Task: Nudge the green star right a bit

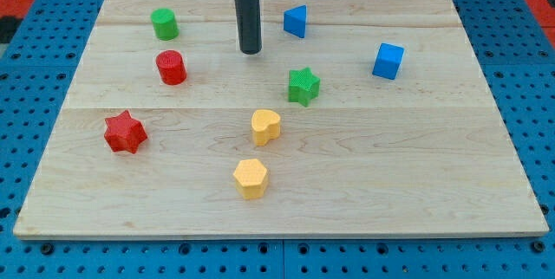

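Green star lay right of desk centre, near yellow heart. My tip stood up-left of star, apart from it. No claw fitted; plain rod only. Star judged light, rigid, apt to rotate; push its left face centrally. Rod's upper end cut off.

Robotics lab bench. Evidence: pale wooden board laid on a blue perforated mounting plate with regular holes; dark rod descending from above; small coloured plastic test blocks scattered across the board.
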You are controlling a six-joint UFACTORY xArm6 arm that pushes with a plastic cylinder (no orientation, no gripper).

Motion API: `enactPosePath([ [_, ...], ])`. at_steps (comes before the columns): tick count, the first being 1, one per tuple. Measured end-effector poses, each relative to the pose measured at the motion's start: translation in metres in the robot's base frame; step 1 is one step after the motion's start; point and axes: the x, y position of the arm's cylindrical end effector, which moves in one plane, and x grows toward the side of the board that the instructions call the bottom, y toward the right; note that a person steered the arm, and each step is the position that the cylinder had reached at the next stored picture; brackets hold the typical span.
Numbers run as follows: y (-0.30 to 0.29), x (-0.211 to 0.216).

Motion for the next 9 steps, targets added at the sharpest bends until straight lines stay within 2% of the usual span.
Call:
enactPosePath([
  [2,-0.004,0.027],
  [6,-0.022,0.035],
  [8,-0.015,0.084],
  [9,0.004,0.094],
])
